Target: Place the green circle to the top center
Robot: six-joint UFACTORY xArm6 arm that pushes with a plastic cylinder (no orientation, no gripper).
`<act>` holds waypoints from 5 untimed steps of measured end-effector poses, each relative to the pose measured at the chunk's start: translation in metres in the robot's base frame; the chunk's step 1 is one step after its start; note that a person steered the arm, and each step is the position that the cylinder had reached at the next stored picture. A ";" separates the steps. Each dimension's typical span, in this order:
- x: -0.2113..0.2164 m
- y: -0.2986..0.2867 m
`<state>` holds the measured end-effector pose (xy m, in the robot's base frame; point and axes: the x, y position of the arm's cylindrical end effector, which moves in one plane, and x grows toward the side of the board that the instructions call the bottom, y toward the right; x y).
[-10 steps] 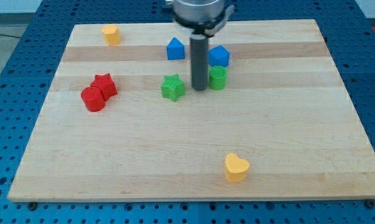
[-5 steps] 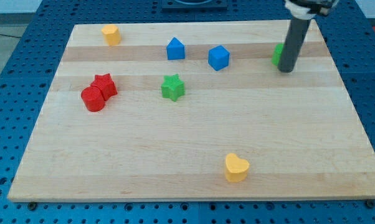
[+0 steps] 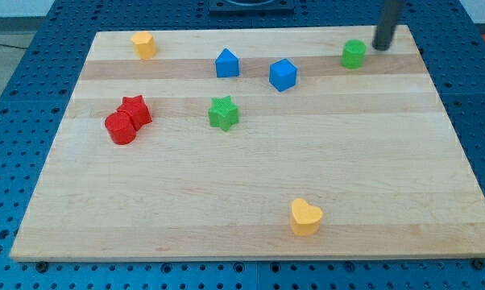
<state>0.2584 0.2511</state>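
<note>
The green circle (image 3: 354, 54) stands near the board's top right, right of the blue cube (image 3: 283, 74). My tip (image 3: 383, 47) is at the top right of the board, just to the right of and slightly above the green circle, with a small gap between them. Only the lower part of the dark rod shows.
A blue house-shaped block (image 3: 227, 63) sits at top centre-left, a green star (image 3: 223, 113) below it. A red star (image 3: 134, 109) and red cylinder (image 3: 120, 128) touch at the left. A yellow block (image 3: 144, 44) is at top left, a yellow heart (image 3: 305, 217) near the bottom. The board's right edge (image 3: 436, 89) is close to my tip.
The green circle went from beside the blue cube to the top right. My tip moved right with it, then up and right, off the circle.
</note>
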 end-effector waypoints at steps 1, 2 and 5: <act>0.019 0.017; 0.025 -0.046; -0.004 -0.198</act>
